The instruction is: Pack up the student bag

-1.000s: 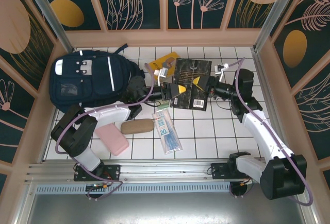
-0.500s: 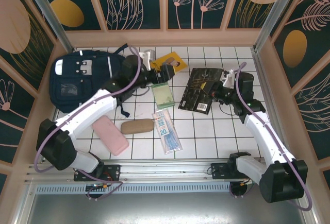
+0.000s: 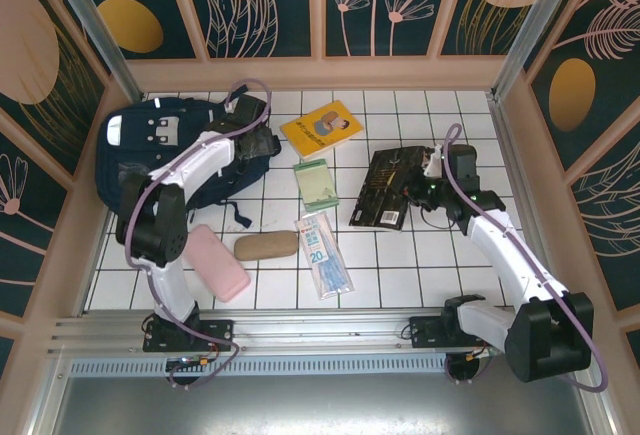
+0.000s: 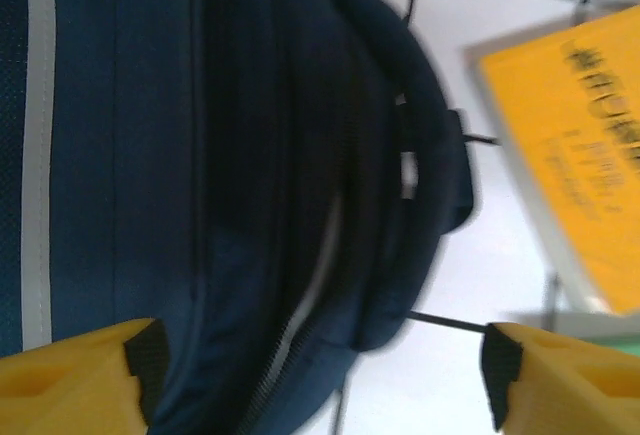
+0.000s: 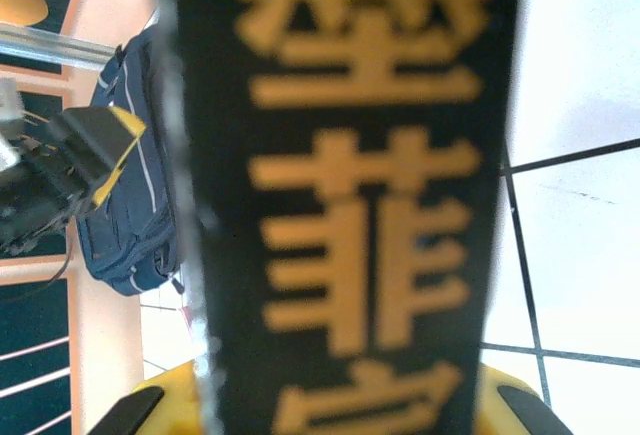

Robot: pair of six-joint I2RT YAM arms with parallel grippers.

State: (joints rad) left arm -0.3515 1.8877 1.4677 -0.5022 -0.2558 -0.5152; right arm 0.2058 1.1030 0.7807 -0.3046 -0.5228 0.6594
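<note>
The student bag (image 3: 160, 160) lay far-left on the worktop (image 3: 400, 265), the left claw (image 3: 258, 145) open over its right edge, the right claw (image 3: 420, 191) clamped on the black book (image 3: 382, 187); step judged: opening the bag, next needing a hold on its zip.

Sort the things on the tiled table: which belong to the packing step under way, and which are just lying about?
In the job:
student bag
left tool, open above the bag
right tool, shut on the black book

Lying about, untouched:
yellow book
green notepad
blue packet
brown case
pink case
</note>
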